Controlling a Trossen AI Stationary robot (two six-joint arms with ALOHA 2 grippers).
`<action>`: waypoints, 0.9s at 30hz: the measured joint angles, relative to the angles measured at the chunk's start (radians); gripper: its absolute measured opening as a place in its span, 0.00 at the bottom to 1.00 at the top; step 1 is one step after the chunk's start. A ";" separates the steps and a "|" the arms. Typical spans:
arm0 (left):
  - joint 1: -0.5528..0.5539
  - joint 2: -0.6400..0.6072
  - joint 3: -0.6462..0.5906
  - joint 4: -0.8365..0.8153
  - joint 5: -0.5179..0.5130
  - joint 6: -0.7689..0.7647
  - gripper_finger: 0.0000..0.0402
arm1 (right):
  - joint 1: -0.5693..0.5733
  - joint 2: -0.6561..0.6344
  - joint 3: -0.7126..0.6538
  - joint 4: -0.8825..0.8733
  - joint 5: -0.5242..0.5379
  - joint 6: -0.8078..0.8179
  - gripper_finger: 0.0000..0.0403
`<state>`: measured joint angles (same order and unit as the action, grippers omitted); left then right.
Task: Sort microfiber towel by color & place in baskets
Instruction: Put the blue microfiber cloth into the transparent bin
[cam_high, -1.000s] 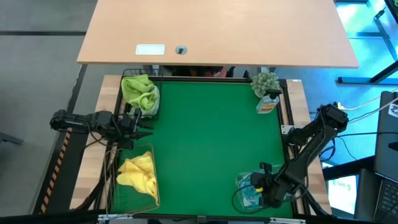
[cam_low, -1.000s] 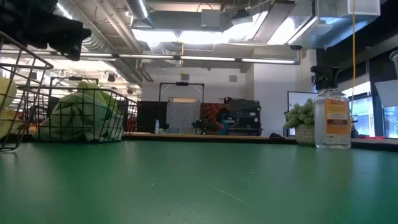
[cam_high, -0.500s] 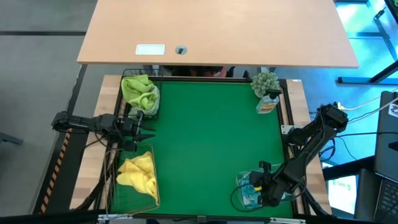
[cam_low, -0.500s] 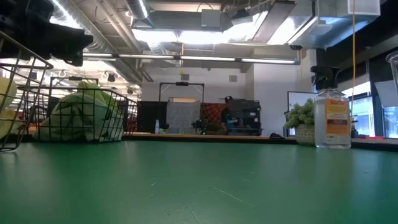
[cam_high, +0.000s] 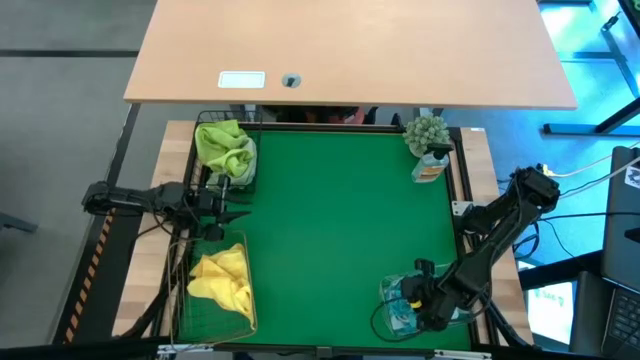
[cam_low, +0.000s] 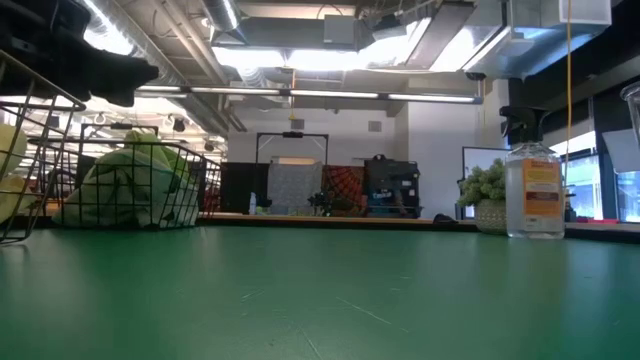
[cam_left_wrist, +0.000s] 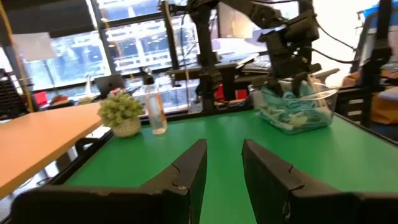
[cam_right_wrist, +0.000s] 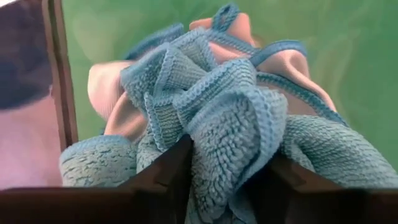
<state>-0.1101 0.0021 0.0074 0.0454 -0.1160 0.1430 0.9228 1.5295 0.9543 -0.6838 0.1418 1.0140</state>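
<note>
Placement step at the clear plastic tub, near right corner of the green desk: right end effector is down inside the tub, its fingers either side of a fold of the blue towel; the gap between them is filled with cloth, but they are now opening to let go of the towel. To finish well: spread the fingers fully while low in the tub, then lift straight up so no loop of the knit edge snags a fingertip and drags the cloth over the rim; the thin-walled tub looks likely to shift if pulled sideways. Left end effector waits at the desk's left edge between the two wire baskets, fingers apart, holding nothing. Count: baskets 3 — black wire basket with green towel ×1, tan wire basket with yellow towel ×1, tub with blue towel, at least 1, exact number not resolvable. Loose towels on desk: 0. Also potted plant ×1, clear bottle ×1.
</note>
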 joint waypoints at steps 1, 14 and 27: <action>0.007 0.000 0.000 -0.002 -0.001 -0.004 0.24 | -0.003 -0.003 0.000 -0.001 -0.018 -0.020 0.35; 0.034 0.000 0.000 -0.015 0.006 -0.039 0.24 | -0.092 -0.074 0.105 -0.234 -0.198 -0.055 0.35; 0.034 0.000 0.000 -0.017 0.007 -0.059 0.24 | -0.100 -0.084 0.127 -0.233 -0.271 -0.053 0.35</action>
<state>-0.0757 0.0025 0.0074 0.0288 -0.1093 0.0841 0.8230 1.4452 1.0813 -0.9169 -0.1289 0.9606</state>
